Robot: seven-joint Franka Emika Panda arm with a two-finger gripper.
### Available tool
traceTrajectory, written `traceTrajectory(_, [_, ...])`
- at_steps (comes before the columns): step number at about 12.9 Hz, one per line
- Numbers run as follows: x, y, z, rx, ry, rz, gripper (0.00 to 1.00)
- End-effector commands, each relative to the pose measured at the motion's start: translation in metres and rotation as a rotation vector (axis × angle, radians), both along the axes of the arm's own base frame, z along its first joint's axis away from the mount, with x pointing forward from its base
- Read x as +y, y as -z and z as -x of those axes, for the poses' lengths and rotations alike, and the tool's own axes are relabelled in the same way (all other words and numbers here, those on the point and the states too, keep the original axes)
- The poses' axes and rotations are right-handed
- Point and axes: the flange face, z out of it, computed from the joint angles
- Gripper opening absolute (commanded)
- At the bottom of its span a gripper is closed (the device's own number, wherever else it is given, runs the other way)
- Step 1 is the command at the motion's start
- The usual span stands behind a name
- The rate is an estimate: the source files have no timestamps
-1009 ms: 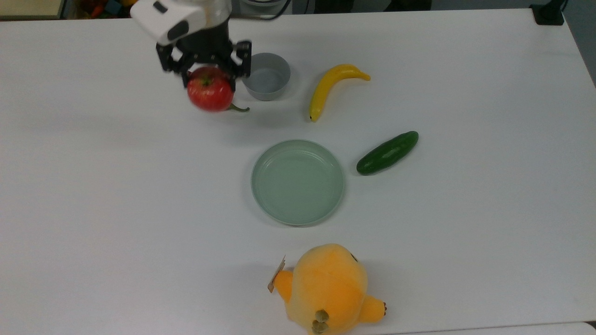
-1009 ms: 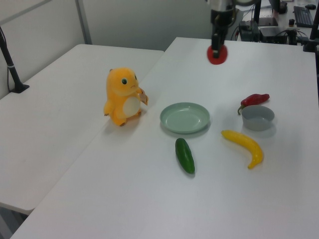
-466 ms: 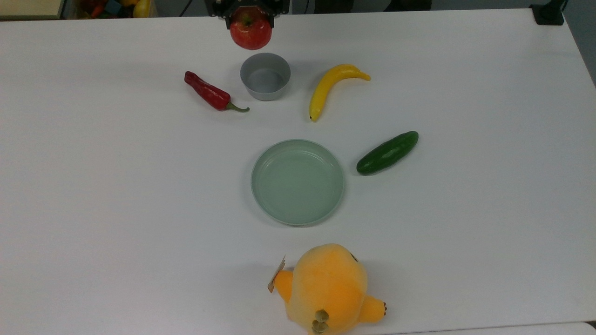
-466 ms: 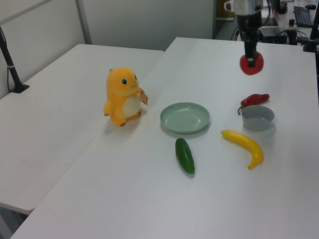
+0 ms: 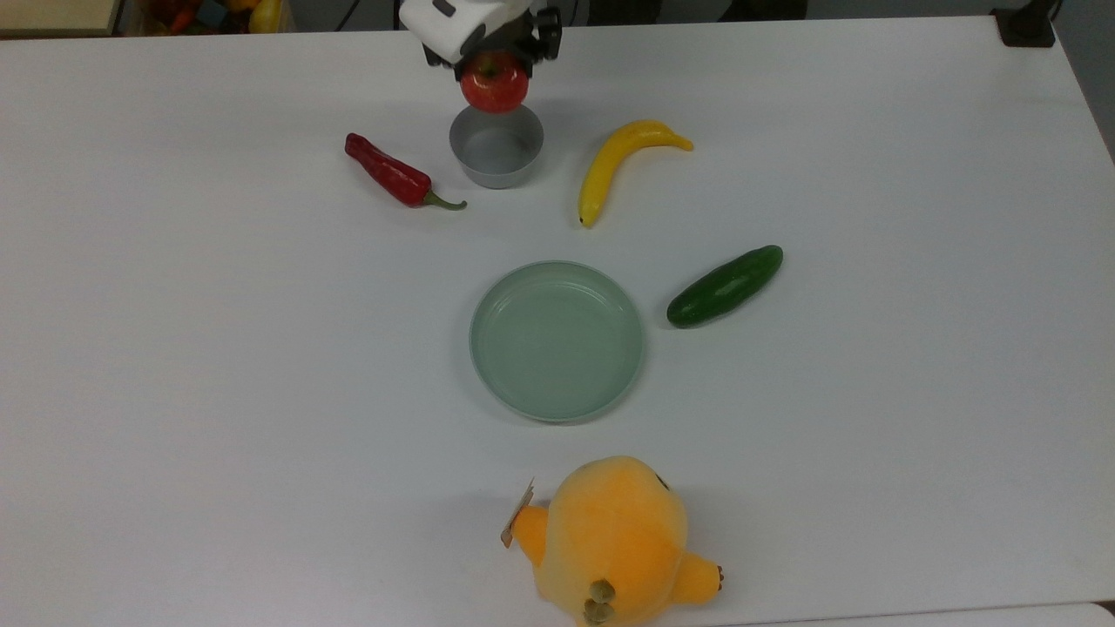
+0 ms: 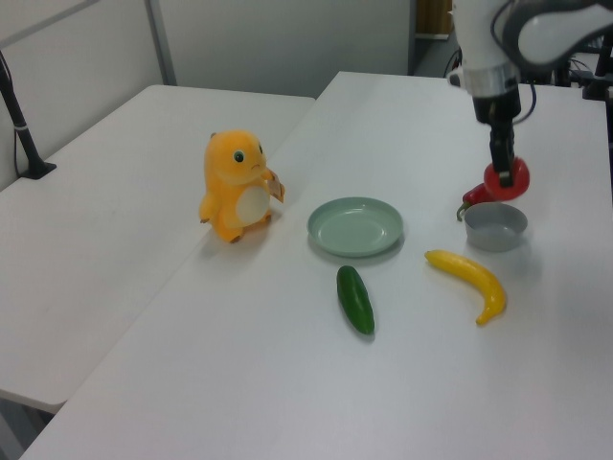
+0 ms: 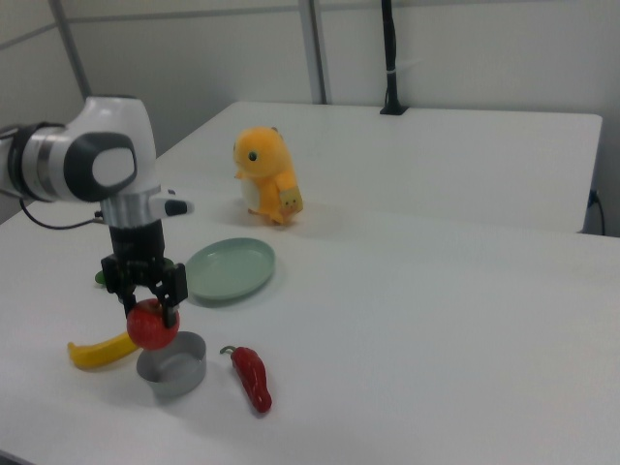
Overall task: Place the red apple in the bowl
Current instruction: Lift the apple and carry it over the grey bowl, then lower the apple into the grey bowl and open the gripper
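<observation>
The black two-finger gripper (image 7: 150,300) on the white arm is clenching the small, round, glossy red apple (image 5: 495,83) from above, its fingers pressing on either side of the fruit. The apple is hanging in the air just over the small, deep, straight-walled grey bowl (image 5: 496,146); in the right view it (image 7: 153,325) is sitting right above the bowl's rim (image 7: 172,365), apparently toward the edge nearer the arm rather than over the middle, and not yet inside. So the picking up and most of the carrying are looking done, while centring, lowering and letting go are remaining. Since the bowl is barely wider than the fruit, the drop is likely calling for careful alignment, or the apple may be catching on the rim. Around the bowl, a long red chili pepper (image 5: 392,175) is lying on the top view's left, a curved yellow banana (image 5: 615,165) on the top view's right, and the wide, shallow pale green plate (image 5: 557,341), a dark green cucumber (image 5: 725,286) and an orange plush toy (image 5: 611,540) are resting farther off on the white table (image 5: 218,374).
</observation>
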Motion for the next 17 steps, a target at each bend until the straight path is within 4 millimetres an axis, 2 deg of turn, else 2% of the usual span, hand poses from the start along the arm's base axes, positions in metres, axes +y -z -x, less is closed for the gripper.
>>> traceTrajectory(1, [0.016, 0.035, 0.02, -0.085, 0.053, -0.011, 0.14])
traceTrajectory(4, [0.02, 0.042, 0.015, -0.187, 0.119, -0.02, 0.14])
traceTrajectory(8, [0.013, 0.051, 0.019, -0.184, 0.108, 0.002, 0.14])
traceTrajectory(11, [0.009, 0.052, 0.017, -0.19, 0.117, 0.004, 0.22])
traceTrajectory(14, [0.004, 0.056, 0.017, -0.177, 0.128, 0.008, 0.48])
traceTrajectory(15, [0.001, 0.055, 0.017, -0.176, 0.132, 0.008, 0.67])
traceTrajectory(17, [0.001, 0.055, 0.019, -0.154, 0.133, 0.014, 0.89])
